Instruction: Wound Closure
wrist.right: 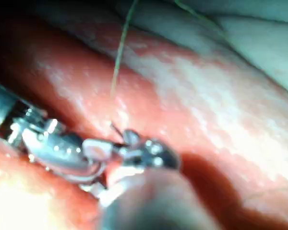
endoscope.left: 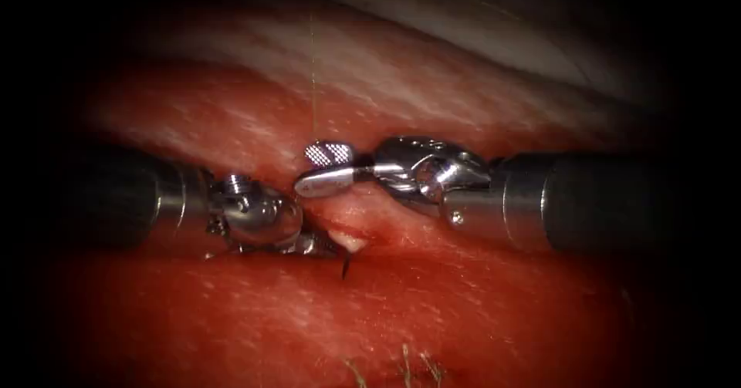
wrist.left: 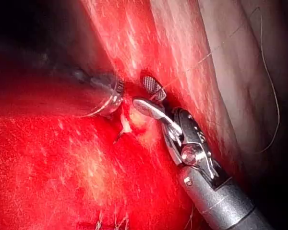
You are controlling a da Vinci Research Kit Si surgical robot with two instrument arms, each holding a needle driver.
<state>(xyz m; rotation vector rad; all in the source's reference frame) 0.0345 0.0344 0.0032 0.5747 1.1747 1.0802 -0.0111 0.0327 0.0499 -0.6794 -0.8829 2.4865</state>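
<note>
Here, at the centre of the endoscope view, the right tool (endoscope.left: 318, 168) comes in from the right edge with its jaws spread apart and only thread between them; one jaw shows its cross-hatched face, the other lies just below it. The left tool (endoscope.left: 312, 243) enters from the left edge, its tips pressed down into the cut (endoscope.left: 363, 230) in the tissue (endoscope.left: 463, 311); whether its jaws are open or closed, or what they grip, cannot be told. Just right of those tips, a dark point of the needle (endoscope.left: 345, 265) sticks out of the tissue below the cut, beside a small pale fleck. The rest of the needle is buried. A thin thread (endoscope.left: 312, 72) runs straight up from the right tool toward the top of the frame.

In the left wrist view the open right tool (wrist.left: 151, 96) sits beside the needle point (wrist.left: 119, 136).
</note>
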